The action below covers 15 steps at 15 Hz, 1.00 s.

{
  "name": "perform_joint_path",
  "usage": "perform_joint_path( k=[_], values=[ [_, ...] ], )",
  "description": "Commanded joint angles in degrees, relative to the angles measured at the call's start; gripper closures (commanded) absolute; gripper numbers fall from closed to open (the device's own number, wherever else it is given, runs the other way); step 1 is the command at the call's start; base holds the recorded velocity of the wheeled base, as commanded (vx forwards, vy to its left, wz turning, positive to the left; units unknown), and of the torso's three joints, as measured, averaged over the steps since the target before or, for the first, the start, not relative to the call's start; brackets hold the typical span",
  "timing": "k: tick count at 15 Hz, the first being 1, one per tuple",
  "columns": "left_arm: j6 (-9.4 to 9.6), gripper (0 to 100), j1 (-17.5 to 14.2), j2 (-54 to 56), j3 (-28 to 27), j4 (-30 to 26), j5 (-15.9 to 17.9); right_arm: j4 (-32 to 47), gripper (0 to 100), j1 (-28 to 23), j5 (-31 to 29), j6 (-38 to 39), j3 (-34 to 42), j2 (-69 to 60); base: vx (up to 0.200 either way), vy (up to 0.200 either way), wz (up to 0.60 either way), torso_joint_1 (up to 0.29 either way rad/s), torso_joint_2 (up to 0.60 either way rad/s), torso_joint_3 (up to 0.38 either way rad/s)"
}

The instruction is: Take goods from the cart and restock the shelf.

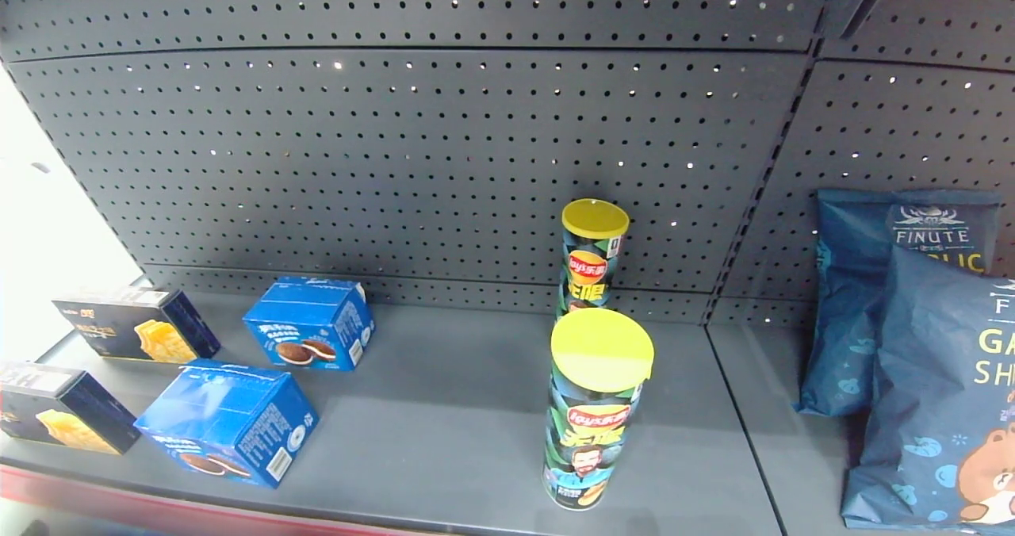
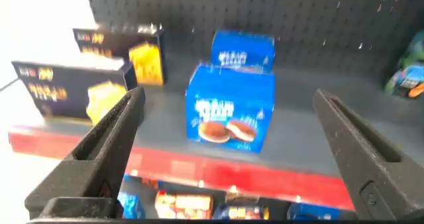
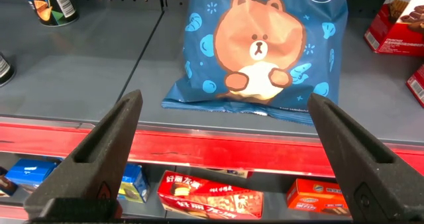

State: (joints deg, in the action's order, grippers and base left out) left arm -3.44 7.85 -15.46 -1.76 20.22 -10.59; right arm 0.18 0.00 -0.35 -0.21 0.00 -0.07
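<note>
The left gripper (image 2: pixel 228 97) hangs before the shelf's red front edge (image 2: pixel 199 168), its fingers (image 2: pixel 109 141) spread wide and gripping nothing; beyond it two blue cookie boxes (image 2: pixel 230 108) stand one behind the other, with two dark boxes (image 2: pixel 69 88) beside them. The right gripper (image 3: pixel 225 98) is likewise wide apart and bare, facing a blue snack bag with a bear (image 3: pixel 258 45) that lies at the shelf's front. On the grey shelf (image 1: pixel 444 393) two chip cans stand upright with yellow lids, the front can (image 1: pixel 595 417) near the edge, the rear can (image 1: pixel 591 258) against the perforated back panel (image 1: pixel 412 147); a second blue bag (image 1: pixel 872 282) leans behind the first.
</note>
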Motion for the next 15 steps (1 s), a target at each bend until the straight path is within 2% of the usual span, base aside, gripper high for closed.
perform_joint_path(
  k=[1,3,5,10,12,13,14,15],
  values=[
    [-0.34,0,-3.0,3.6,1.8,-5.4,2.3,0.0,0,0.0,0.0,-0.1,0.0,0.1,0.0,0.0,0.0,0.0,0.0,0.0],
    [-0.78,0,-4.5,5.3,1.8,-11.1,5.5,0.0,0,0.0,0.0,-0.1,0.0,0.1,0.0,0.0,0.0,0.0,0.0,0.0],
    [-1.13,0,-7.8,9.7,1.4,-17.7,9.4,0.0,0,0.0,0.0,0.0,0.0,0.1,0.0,0.0,0.0,0.0,0.0,0.0],
    [-0.96,0,-7.9,12.8,1.2,-17.8,13.3,0.0,0,0.0,0.0,-0.1,0.0,0.1,0.0,0.0,0.0,0.0,0.0,0.0],
    [-0.34,0,-7.9,15.0,1.4,-17.7,12.8,0.0,0,0.0,0.0,-0.1,0.0,0.1,0.0,0.0,0.0,0.0,0.0,0.0],
    [1.59,0,-7.8,15.1,1.7,-17.9,9.5,0.0,0,0.0,0.0,-0.1,0.0,0.1,0.0,0.0,0.0,0.0,0.0,0.0],
    [2.03,0,-7.8,15.1,1.8,-19.3,6.1,0.0,0,0.0,0.0,-0.1,0.0,0.1,0.0,0.0,0.0,0.0,0.0,0.0],
    [2.03,0,-7.8,15.1,1.8,-20.0,5.8,0.0,0,0.0,0.0,0.0,0.0,0.1,0.0,0.0,0.0,0.0,0.0,0.0]
  ],
)
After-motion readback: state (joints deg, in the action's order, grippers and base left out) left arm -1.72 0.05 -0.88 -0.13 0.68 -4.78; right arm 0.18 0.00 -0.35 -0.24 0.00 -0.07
